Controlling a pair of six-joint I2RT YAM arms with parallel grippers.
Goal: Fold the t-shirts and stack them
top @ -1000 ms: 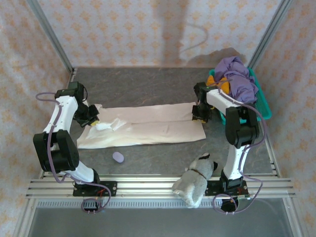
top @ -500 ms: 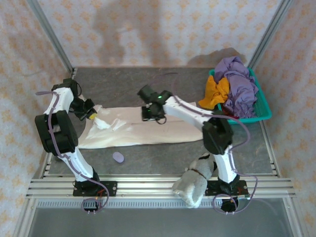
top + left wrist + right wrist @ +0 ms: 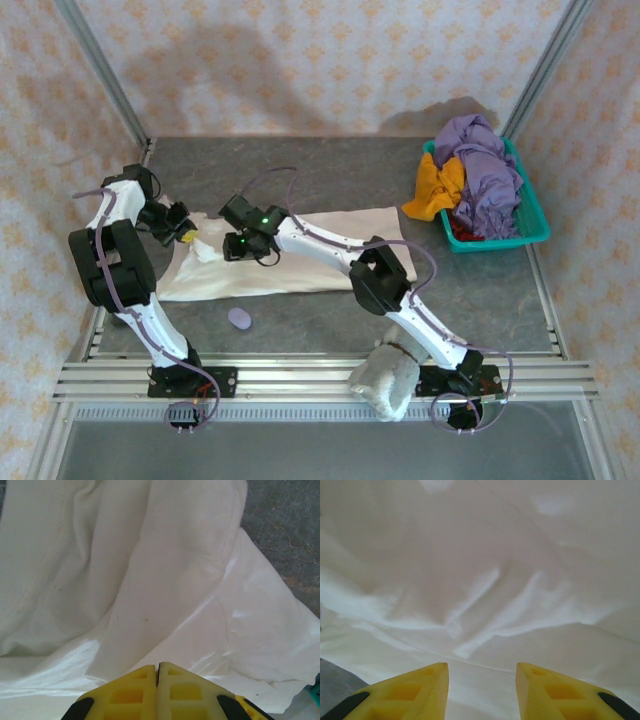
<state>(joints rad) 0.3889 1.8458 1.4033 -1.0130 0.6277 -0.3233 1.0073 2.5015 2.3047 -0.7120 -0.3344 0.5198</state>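
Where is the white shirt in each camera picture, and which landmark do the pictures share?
Top external: the white shirt lies flat on the grey table, near the middle, slightly left.
Left wrist: the white shirt spreads beyond the shut left gripper, up to the grey table at upper right.
Right wrist: the white shirt spreads beyond the open right gripper; grey table at lower left.
Shared landmark: the grey table beside the shirt's edge.

The purple shirt [image 3: 487, 165] and orange shirt [image 3: 437, 186] hide most of the red shirt [image 3: 459, 229].
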